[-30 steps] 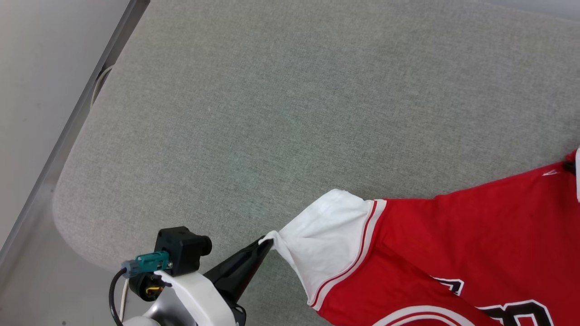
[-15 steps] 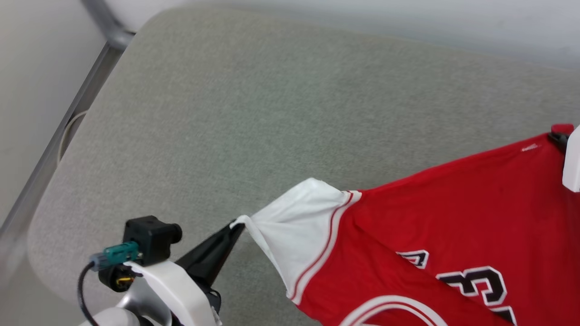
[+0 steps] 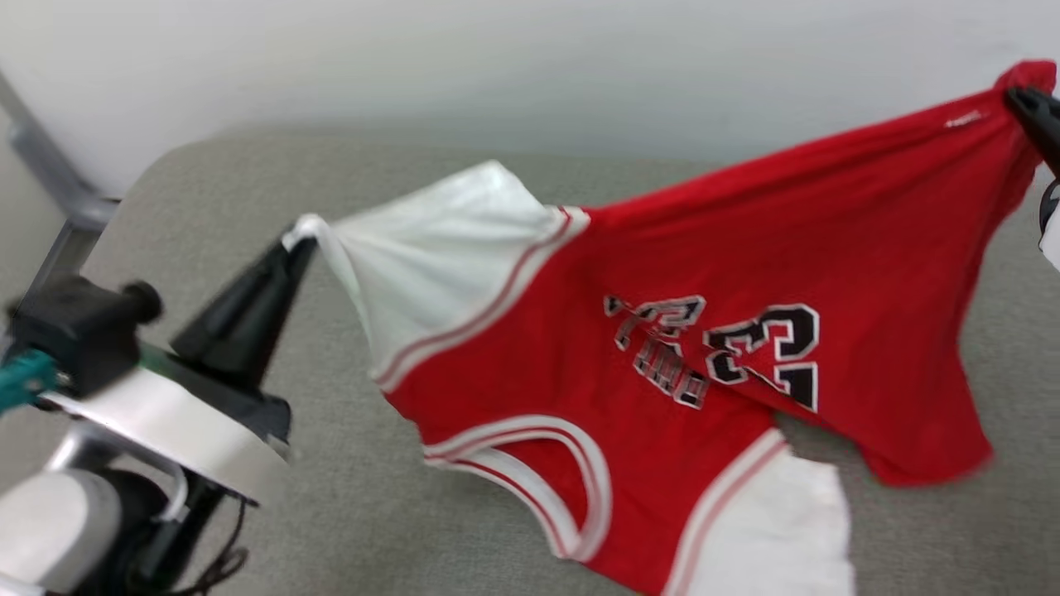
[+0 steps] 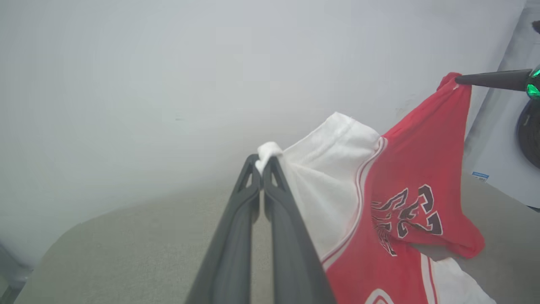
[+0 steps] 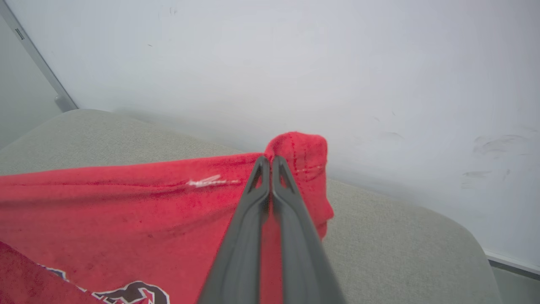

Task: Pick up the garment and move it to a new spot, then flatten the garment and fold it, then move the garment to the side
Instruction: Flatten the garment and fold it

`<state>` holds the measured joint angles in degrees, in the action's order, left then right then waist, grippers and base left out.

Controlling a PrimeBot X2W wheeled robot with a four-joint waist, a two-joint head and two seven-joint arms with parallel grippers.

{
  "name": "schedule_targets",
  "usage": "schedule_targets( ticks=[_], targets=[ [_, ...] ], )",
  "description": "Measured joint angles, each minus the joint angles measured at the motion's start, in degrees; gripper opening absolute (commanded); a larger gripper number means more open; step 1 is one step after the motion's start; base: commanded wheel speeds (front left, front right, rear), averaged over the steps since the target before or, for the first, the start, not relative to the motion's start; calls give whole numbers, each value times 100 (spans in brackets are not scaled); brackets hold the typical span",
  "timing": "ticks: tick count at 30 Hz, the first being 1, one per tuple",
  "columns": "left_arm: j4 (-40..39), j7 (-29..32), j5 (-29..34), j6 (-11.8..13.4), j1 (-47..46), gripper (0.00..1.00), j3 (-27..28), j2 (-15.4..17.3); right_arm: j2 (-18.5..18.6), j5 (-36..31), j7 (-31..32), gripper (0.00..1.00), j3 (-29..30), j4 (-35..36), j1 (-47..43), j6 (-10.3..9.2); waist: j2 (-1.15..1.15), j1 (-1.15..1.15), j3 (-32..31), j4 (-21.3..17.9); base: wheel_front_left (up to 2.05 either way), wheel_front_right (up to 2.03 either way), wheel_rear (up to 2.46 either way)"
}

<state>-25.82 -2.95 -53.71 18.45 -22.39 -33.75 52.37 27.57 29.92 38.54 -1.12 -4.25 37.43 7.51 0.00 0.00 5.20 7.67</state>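
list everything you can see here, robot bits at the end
jersey: one, red with white sleeves and black-white lettering, strung between both tools over the table
table: one, grey fabric top, under the jersey
wall: one, white, behind the table
rail: one, grey metal, past the table's left corner
left tool: one, dark, shut on a white sleeve's tip
right tool: one, dark, shut on a red corner of the jersey
left wrist: one, white with a black camera, lower left of the head view
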Motion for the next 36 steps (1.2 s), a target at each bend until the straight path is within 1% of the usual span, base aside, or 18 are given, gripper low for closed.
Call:
schedule_targets(
  ticks=[4,11,18,21,24,27,32,36],
  targets=[
    [-46,-87,0,108,-267,0,352,124,-118,7,-70,0,74,296,27,0,0,0,-121,-230,0,0,0],
    [31,-134,21,174,-793,0,794,268,-330,-15,-69,0,204,726,52,0,0,0,-224,-546,0,0,0],
    [190,-135,234,171,-1457,0,1029,357,-552,-76,-60,0,302,1128,103,0,0,0,-109,-722,0,0,0],
    [259,-115,315,120,-1732,0,1066,382,-643,-100,-55,0,377,1308,116,0,0,0,0,-768,0,0,0],
    [376,-62,369,11,-2051,0,1098,411,-730,-140,-43,0,468,1456,201,0,0,0,159,-804,0,0,0],
    [547,24,442,-152,-2425,0,1149,492,-762,-231,-30,0,568,1567,403,0,0,0,378,-829,0,0,0],
    [1012,270,567,-641,-3279,0,1141,635,-780,-388,-65,0,682,1539,999,1,0,1,887,-849,0,0,0],
    [1652,492,731,-1139,-4225,0,1080,650,-761,-630,-174,0,656,1251,1717,2,0,1,1395,-858,0,0,0]
  ],
)
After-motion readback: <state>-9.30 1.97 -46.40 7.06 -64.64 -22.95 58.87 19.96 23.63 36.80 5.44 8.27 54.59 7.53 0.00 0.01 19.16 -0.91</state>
